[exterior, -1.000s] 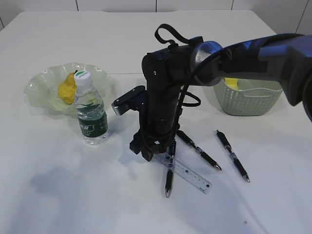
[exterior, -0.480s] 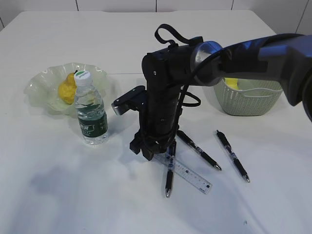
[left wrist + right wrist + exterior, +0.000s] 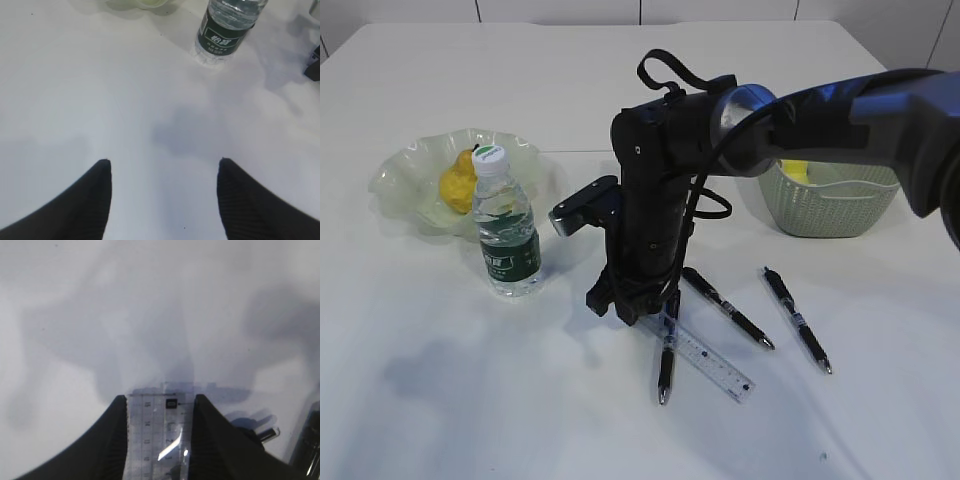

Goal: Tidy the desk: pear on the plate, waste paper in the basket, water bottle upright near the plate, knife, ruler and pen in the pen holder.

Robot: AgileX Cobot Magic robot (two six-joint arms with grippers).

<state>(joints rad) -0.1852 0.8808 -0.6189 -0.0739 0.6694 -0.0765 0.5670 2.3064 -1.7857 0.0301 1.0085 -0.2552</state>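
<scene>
Soft, even light from above fills all three views; the large plain white tabletop [image 3: 440, 400] reads bright with a faint bluish-grey cast. Shadows are diffuse: a blurred grey patch lies on the tabletop in the exterior view, low on the left, and several overlapping pale shadows spread across the right wrist view. The exterior view is sharp. In the right wrist view the short transparent plastic ruler [image 3: 159, 437] carries a white streak of glare, and the black right claw [image 3: 159, 432] looks soft, out of focus. In the left wrist view the dark fingertips [image 3: 92, 200] blur slightly at the lower edge.
</scene>
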